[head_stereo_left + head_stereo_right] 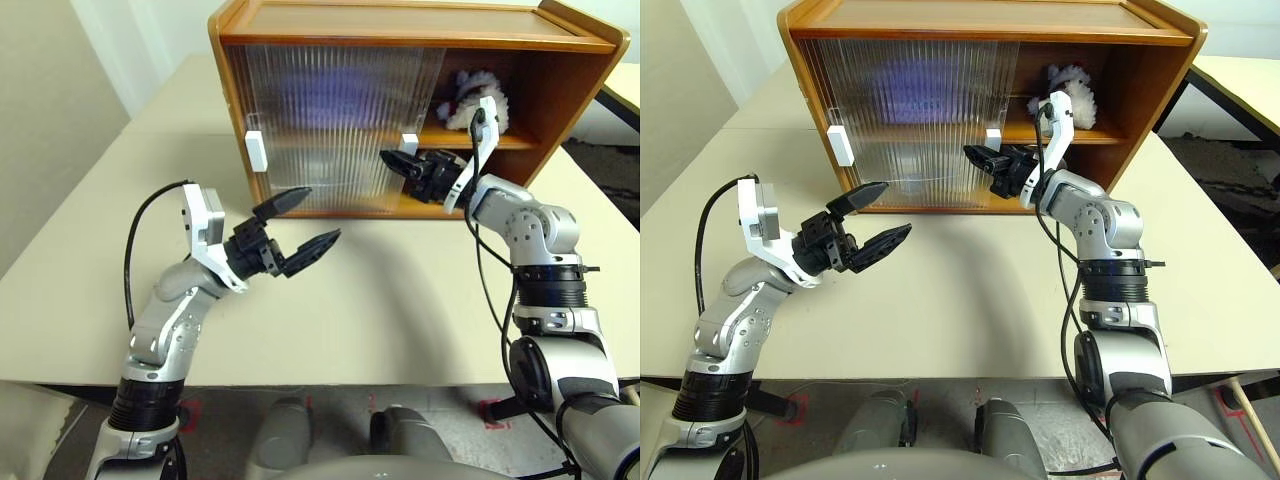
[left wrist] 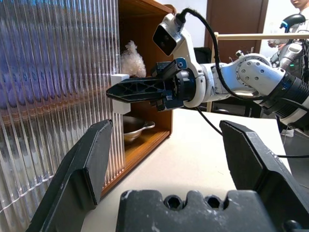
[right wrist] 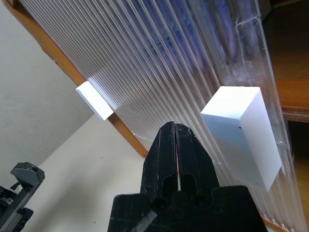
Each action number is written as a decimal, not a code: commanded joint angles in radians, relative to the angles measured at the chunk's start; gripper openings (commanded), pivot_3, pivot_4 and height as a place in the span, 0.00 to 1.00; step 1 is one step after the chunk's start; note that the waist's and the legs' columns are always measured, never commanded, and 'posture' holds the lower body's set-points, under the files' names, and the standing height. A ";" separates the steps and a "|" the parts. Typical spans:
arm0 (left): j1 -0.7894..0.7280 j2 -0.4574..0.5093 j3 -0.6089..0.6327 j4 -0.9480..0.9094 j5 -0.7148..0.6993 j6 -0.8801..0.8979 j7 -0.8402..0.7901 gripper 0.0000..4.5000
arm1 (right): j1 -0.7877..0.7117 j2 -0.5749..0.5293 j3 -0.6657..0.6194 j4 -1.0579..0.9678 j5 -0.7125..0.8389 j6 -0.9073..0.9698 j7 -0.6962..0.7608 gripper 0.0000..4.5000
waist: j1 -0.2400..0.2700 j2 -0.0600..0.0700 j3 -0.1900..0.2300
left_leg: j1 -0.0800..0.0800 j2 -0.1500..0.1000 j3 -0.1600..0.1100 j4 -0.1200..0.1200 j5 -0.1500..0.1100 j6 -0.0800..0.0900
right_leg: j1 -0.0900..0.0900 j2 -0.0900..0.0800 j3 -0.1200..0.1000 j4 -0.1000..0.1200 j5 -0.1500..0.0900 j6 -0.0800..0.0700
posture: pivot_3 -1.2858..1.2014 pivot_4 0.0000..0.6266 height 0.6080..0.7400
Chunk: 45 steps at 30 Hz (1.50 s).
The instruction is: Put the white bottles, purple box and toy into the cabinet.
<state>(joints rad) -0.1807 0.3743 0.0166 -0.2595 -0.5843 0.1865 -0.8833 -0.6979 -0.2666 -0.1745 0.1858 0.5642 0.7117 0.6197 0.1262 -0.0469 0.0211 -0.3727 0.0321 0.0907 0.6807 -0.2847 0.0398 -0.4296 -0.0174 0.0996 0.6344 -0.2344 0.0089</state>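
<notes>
Inside cabinet: toy, dish.

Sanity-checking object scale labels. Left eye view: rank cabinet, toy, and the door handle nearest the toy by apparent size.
1. cabinet, by far the largest.
2. toy on the shelf, partly hidden by the right gripper arm's camera mount.
3. door handle, smallest, though not far below the visible part of the toy.

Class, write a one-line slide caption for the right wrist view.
Shut right gripper beside the white handle of the cabinet's ribbed sliding door.
</notes>
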 commanded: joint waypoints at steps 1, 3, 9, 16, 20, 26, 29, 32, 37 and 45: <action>0.007 0.002 -0.012 0.013 0.015 -0.011 -0.010 1.00 | 0.011 -0.011 -0.014 0.018 -0.023 -0.051 -0.022 0.01 | 0.000 0.000 0.000 | 0.000 0.000 0.000 0.000 0.000 0.000 | 0.000 0.000 0.000 0.000 0.000 0.000 | 0.62 0.00 1.00; 0.006 0.006 -0.006 0.017 0.013 -0.013 -0.011 1.00 | 0.011 -0.016 -0.017 0.013 -0.025 -0.064 -0.028 0.01 | -0.001 0.000 0.000 | 0.000 0.000 0.000 0.000 0.000 0.000 | 0.000 0.000 0.000 0.000 0.000 0.000 | 0.62 0.00 1.00; 0.016 0.024 0.022 0.030 0.009 -0.022 -0.019 1.00 | 0.026 -0.028 -0.023 0.003 -0.049 -0.114 -0.058 0.01 | -0.001 0.000 0.000 | 0.000 0.000 0.000 0.000 0.000 0.000 | 0.000 0.000 0.000 0.000 0.000 0.000 | 0.62 0.00 1.00; 0.016 0.021 0.017 0.040 0.009 -0.027 -0.019 1.00 | 0.066 -0.038 -0.022 -0.017 -0.080 -0.165 -0.097 0.01 | 0.001 0.000 0.000 | 0.000 -0.001 0.000 0.000 0.000 0.000 | 0.001 -0.002 0.000 -0.001 0.000 0.000 | 0.62 0.00 1.00; 0.012 0.016 0.013 0.045 0.010 -0.030 -0.018 1.00 | 0.077 -0.037 -0.025 -0.023 -0.083 -0.174 -0.117 0.01 | 0.000 0.000 0.000 | 0.000 0.000 0.000 0.000 0.000 0.000 | 0.001 -0.002 0.000 -0.001 0.000 0.000 | 0.61 0.00 1.00; 0.008 0.018 0.010 0.048 0.008 -0.030 -0.021 1.00 | 0.085 -0.047 -0.031 -0.005 -0.100 -0.213 -0.133 0.01 | 0.000 0.000 0.000 | 0.001 0.000 0.001 0.000 0.000 0.001 | 0.001 -0.002 0.000 -0.001 -0.001 -0.001 | 0.61 0.00 1.00; 0.011 0.017 0.009 0.044 0.007 -0.030 -0.019 1.00 | 0.086 -0.058 -0.038 0.013 -0.118 -0.244 -0.149 0.01 | 0.000 0.000 0.000 | 0.001 0.000 0.001 0.000 0.001 0.001 | 0.001 -0.002 0.000 -0.001 -0.001 -0.001 | 0.61 0.00 1.00; 0.012 0.015 0.008 0.045 0.007 -0.031 -0.018 1.00 | 0.082 -0.057 -0.060 0.038 -0.132 -0.287 -0.181 0.01 | 0.000 0.000 0.000 | 0.001 0.000 0.001 0.000 0.001 0.001 | 0.001 -0.002 0.000 -0.001 -0.001 -0.001 | 0.61 0.00 1.00; 0.015 0.015 0.006 0.043 0.006 -0.030 -0.018 1.00 | 0.089 -0.067 -0.067 0.059 -0.131 -0.314 -0.188 0.01 | 0.000 0.000 0.000 | 0.001 -0.001 0.002 0.000 0.003 0.003 | 0.002 -0.004 0.000 -0.002 0.000 0.001 | 0.61 0.00 1.00; 0.007 0.015 -0.001 0.051 0.008 -0.029 -0.026 1.00 | 0.107 -0.076 -0.076 0.066 -0.140 -0.347 -0.203 0.01 | -0.005 0.000 0.000 | 0.001 -0.001 0.005 0.000 0.004 0.003 | 0.003 -0.006 0.000 -0.008 0.002 -0.003 | 0.61 0.00 1.00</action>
<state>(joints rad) -0.1700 0.3932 0.0261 -0.2190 -0.5851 0.1619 -0.9011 -0.6018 -0.3258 -0.2130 0.2343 0.4432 0.3852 0.4455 0.1211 -0.0467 0.0213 -0.3720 0.0312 0.0954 0.6808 -0.2809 0.0427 -0.4262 -0.0237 0.0993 0.6264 -0.2325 0.0059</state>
